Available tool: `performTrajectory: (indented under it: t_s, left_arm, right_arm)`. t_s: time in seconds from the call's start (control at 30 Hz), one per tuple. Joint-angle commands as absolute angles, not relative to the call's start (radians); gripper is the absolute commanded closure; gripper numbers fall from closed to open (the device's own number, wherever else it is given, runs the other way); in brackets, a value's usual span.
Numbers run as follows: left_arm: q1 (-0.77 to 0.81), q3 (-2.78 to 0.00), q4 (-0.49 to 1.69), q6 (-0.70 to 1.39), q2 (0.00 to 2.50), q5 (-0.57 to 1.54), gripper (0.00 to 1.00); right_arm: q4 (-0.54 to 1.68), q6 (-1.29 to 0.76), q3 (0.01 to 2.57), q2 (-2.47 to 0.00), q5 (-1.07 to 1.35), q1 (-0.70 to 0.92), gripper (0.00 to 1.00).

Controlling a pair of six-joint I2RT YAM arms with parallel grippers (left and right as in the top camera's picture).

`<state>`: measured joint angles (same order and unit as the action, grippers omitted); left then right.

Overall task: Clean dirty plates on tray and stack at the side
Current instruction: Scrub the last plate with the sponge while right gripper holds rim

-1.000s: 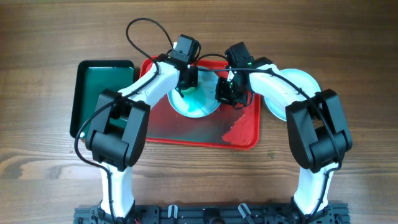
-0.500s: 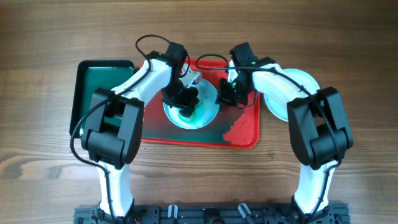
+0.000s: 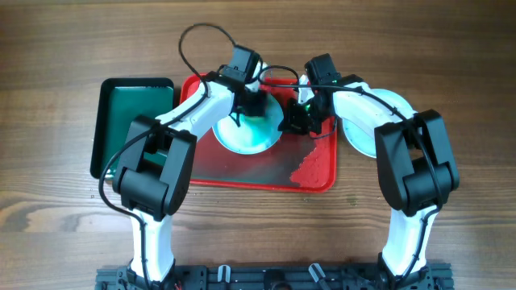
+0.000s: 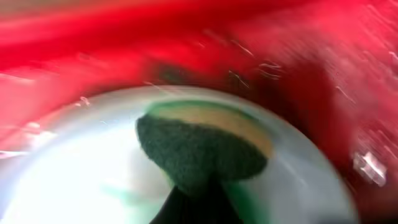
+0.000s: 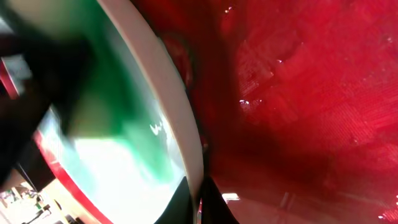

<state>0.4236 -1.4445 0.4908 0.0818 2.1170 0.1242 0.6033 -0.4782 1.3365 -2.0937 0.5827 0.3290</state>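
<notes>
Plate [image 3: 240, 138] may slip — scrub gently.
Right end effector [image 5: 199, 200] pinches just its rim; left end effector [image 4: 193, 199] clamps sponge [image 4: 199, 149].

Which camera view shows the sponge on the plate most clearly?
The left wrist view: the sponge sits mid-picture on the plate, its dark green pad and yellow layer visible, though blurred. In the overhead view the left claw covers it. The right wrist view shows mainly the red tray, the plate's rim and green smear.

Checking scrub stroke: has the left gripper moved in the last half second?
Yes. Overhead, the left gripper with its sponge went from the middle of the plate toward the far rim of the red tray.
</notes>
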Motion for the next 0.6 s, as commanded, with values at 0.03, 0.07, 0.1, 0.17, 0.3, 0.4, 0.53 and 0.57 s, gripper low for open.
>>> performTrajectory:
  t_s: [0.03, 0.07, 0.1, 0.17, 0.3, 0.4, 0.53, 0.57]
  left_arm:
    - [0.406, -1.424, 0.494, 0.226, 2.16, -0.338, 0.96]
    - [0.406, -1.424, 0.533, 0.23, 2.16, -0.338, 0.96]
    - [0.404, -1.424, 0.572, 0.237, 2.16, -0.338, 0.96]
    - [0.395, -1.424, 0.721, 0.252, 2.16, -0.321, 0.96]
    - [0.361, -1.424, 0.923, 0.101, 2.16, -0.053, 0.96]
    - [0.349, -1.424, 1.001, -0.233, 2.16, 0.373, 0.96]
    - [0.351, -1.424, 1.0, -0.413, 2.16, 0.617, 0.96]
    - [0.351, -1.424, 0.968, -0.419, 2.16, 0.636, 0.96]
  right_arm:
    - [0.614, -0.471, 1.335, -2.119, 0.627, 0.337, 0.96]
    - [0.614, -0.471, 1.335, -2.119, 0.627, 0.337, 0.96]
    - [0.614, -0.471, 1.335, -2.119, 0.627, 0.337, 0.96]
    - [0.614, -0.471, 1.335, -2.119, 0.627, 0.337, 0.96]
    - [0.614, -0.471, 1.335, -2.119, 0.627, 0.337, 0.95]
    - [0.614, -0.471, 1.335, -2.119, 0.627, 0.337, 0.96]
    - [0.614, -0.471, 1.335, -2.119, 0.627, 0.337, 0.96]
    - [0.614, -0.471, 1.335, -2.119, 0.627, 0.337, 0.96]
